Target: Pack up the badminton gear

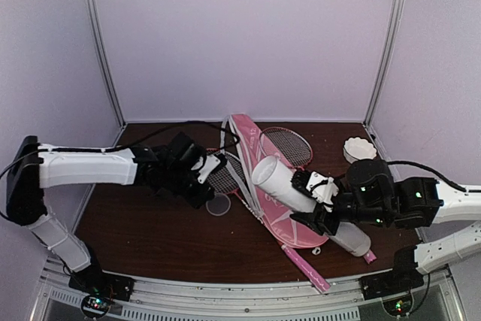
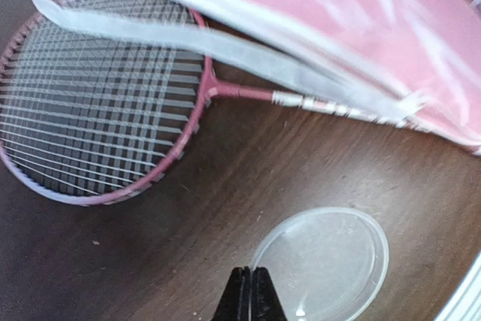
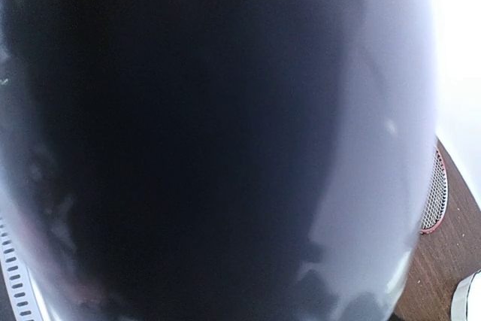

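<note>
At centre right of the top view, the right gripper (image 1: 317,188) clasps the long white tube (image 1: 278,180), which tilts above the pink cover (image 1: 252,140). Left of centre, the left gripper (image 2: 250,295), fingers pressed together, holds the rim of a clear round lid (image 2: 331,257) near a red-framed racquet (image 2: 98,110).

High rear overview, close wrist views, racquet (image 1: 228,174) (image 2: 98,103) shared

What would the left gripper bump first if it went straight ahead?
Likely the bare table, as the clear round lid is already held, at its edge, in the shut left gripper; depth is unclear, so maybe the racquet.
</note>
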